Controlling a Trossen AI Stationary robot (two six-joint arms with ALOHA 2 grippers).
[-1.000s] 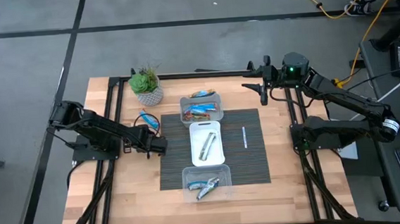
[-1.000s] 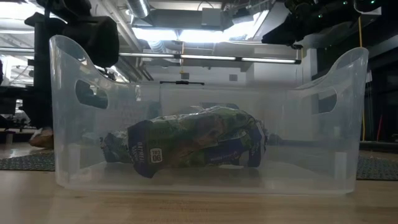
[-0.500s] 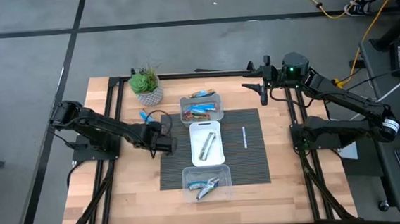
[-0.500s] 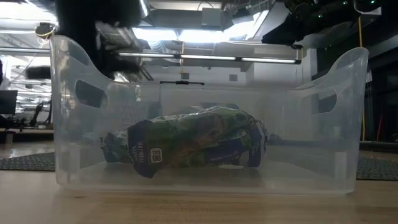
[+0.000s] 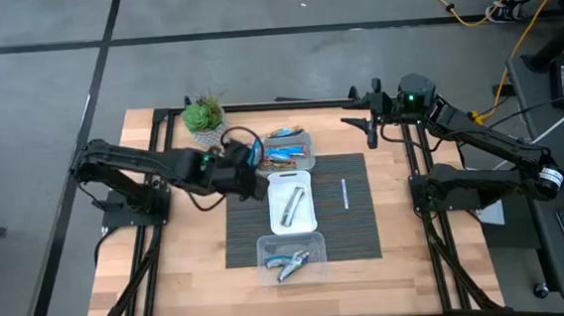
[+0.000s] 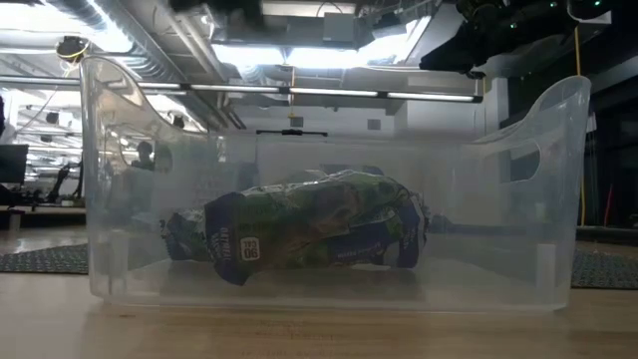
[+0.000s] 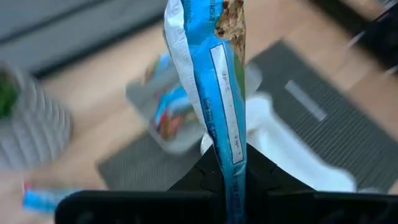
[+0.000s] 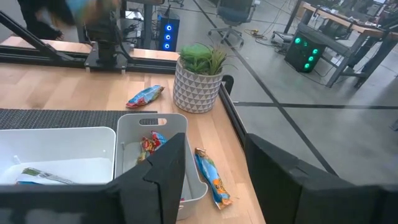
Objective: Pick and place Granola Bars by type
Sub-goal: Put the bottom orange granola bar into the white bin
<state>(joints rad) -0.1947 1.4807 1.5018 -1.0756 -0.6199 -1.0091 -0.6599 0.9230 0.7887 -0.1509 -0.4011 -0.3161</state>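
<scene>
Sorting is partly done: the left hand [image 5: 250,158] grips a blue bar [image 7: 214,81] beside the upper tub [image 5: 308,156], with stray bars left on the worktop [image 5: 189,254].

L gripper [image 5: 249,162] clamped on a blue bar, arm stretched inward; R gripper [image 5: 361,125] open, parked at far edge

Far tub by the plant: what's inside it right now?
The far tub holds blue and red bars. The left gripper, holding a blue bar, covers its near-left corner.
</scene>
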